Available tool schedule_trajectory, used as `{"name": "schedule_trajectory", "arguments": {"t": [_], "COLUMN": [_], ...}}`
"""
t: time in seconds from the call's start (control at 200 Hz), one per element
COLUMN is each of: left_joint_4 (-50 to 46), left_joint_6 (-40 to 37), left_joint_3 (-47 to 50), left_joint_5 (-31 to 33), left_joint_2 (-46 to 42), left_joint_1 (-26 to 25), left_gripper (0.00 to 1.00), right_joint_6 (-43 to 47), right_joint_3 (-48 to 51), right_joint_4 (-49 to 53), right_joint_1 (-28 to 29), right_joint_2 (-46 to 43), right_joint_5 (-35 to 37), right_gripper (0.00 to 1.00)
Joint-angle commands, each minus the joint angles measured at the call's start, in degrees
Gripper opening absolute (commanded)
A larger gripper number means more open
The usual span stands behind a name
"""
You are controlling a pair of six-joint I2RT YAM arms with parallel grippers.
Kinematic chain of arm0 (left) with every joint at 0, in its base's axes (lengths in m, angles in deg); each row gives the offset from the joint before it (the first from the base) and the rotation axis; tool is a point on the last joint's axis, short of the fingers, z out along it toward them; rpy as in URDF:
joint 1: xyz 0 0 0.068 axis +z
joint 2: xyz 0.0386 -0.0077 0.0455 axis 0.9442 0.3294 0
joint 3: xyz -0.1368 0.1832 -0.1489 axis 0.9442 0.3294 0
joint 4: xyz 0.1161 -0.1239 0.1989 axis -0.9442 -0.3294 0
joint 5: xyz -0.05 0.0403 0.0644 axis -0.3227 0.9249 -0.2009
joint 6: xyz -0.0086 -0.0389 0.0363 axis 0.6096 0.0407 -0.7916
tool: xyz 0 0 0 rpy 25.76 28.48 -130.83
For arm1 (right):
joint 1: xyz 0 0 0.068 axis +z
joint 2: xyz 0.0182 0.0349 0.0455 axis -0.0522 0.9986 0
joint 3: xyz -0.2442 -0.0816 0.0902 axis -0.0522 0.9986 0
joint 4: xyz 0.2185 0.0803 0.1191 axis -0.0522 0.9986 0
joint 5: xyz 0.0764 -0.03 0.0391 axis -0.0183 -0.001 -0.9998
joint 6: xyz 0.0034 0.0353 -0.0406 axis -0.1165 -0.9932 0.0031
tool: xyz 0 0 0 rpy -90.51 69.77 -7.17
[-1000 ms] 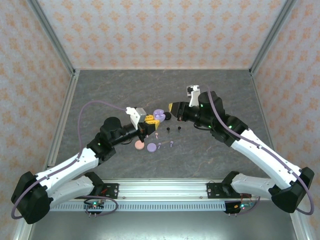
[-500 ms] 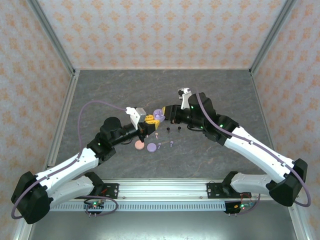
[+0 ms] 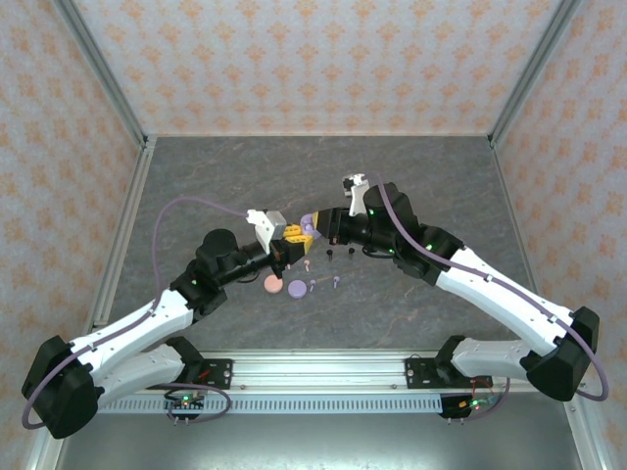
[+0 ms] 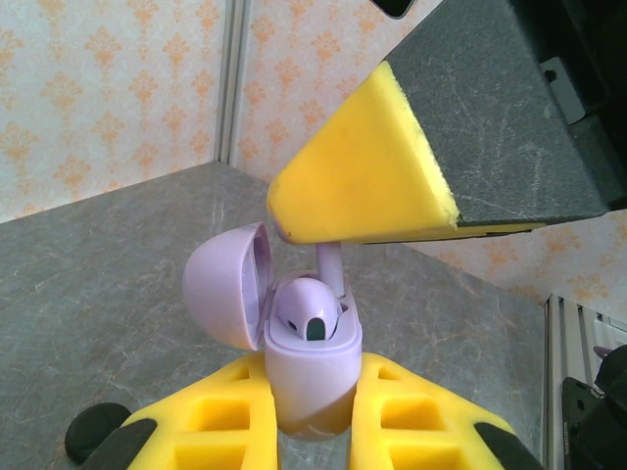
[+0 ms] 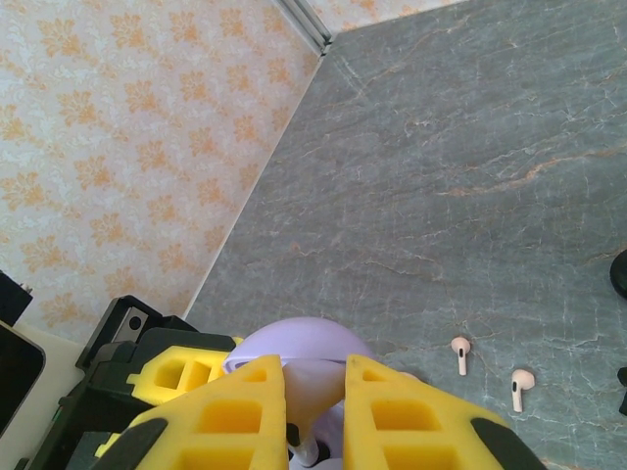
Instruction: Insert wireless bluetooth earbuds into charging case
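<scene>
My left gripper [image 4: 312, 397] is shut on the base of a lilac charging case [image 4: 306, 357], held above the table. Its lid [image 4: 223, 294] hangs open to the left, and one lilac earbud [image 4: 312, 308] sits in a socket. My right gripper [image 5: 313, 377] is shut on a second lilac earbud [image 5: 318, 406]. That earbud's stem [image 4: 330, 269] points down into the case's other socket, under the right gripper's fingers [image 4: 372, 176]. In the top view the left gripper [image 3: 292, 240] and right gripper [image 3: 320, 224] meet at the case [image 3: 309, 226] at mid-table.
On the table below lie a pink round case [image 3: 273, 285], a lilac round case [image 3: 296, 289], loose pale earbuds [image 3: 336, 281] and black earbuds [image 3: 330, 256]. Two pinkish-white earbuds [image 5: 459, 352] lie on the near side of the grippers. A black round case [image 4: 93, 431] lies nearby.
The right arm has moved left and brought its earbud over the open case. The left arm has kept the case still.
</scene>
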Motion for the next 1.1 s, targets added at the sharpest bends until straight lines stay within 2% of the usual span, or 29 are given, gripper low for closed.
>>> {"name": "schedule_trajectory", "arguments": {"t": [0.0,0.686,0.926,1.096], "left_joint_4": [2.65,2.22,2.21,2.22], "left_joint_6": [0.51,0.50,0.59,0.59], "left_joint_3": [-0.62,-0.39,-0.22,0.06], "left_joint_5": [1.20,1.36,1.23,1.11], "left_joint_2": [-0.13,-0.25,-0.42,-1.05], "left_joint_1": [-0.56,-0.56,-0.56,-0.56], "left_gripper": [0.00,0.00,0.00,0.00], "right_joint_6": [0.45,2.01,1.89,5.82], "right_joint_3": [-1.19,-0.82,-2.94,-6.93], "right_joint_4": [-1.76,0.94,1.09,4.91], "right_joint_1": [0.70,0.82,0.83,0.75], "right_joint_2": [0.12,1.57,1.30,0.76], "right_joint_5": [-0.18,-3.46,-4.54,-4.09], "right_gripper": [0.15,0.17,0.26,0.46]}}
